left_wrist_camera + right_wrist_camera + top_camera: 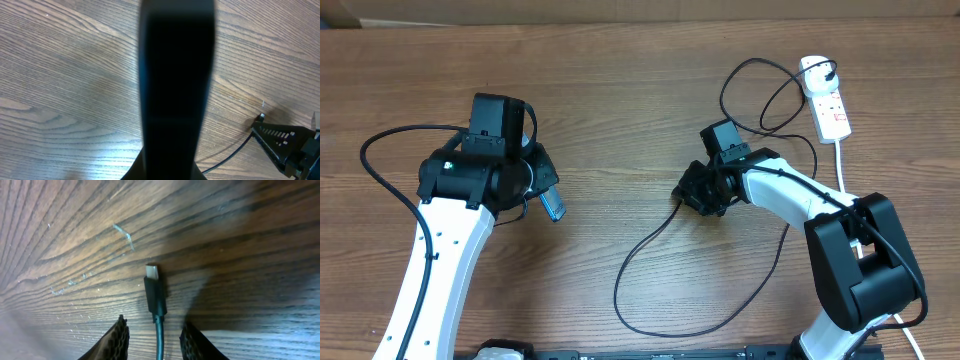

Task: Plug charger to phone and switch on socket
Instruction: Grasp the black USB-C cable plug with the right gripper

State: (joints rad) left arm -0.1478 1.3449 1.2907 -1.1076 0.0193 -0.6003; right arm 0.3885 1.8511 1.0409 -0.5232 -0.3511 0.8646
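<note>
Cable this thin looks light and floppy, so the charger (154, 296), lying flat on the table (250, 230) between the spread fingers of the right gripper (154, 332), wants pinching by its stiff plug body, while the left gripper (542, 192), well apart, clamps the slim, likely slippery phone (553, 207).

**A:** Left arm (432, 262), pose?

**B:** It reached away from the near edge, white link angled inward, wrist turned toward the other arm. The left gripper (546, 196) was closed on the phone (554, 208), held edge-up between the fingers.

**A:** Right arm (790, 188)?

**B:** It was bent at the elbow, forearm reaching left from its base. The right gripper (154, 330) pointed steeply down, its ribbed fingers (119, 337) apart.
</note>
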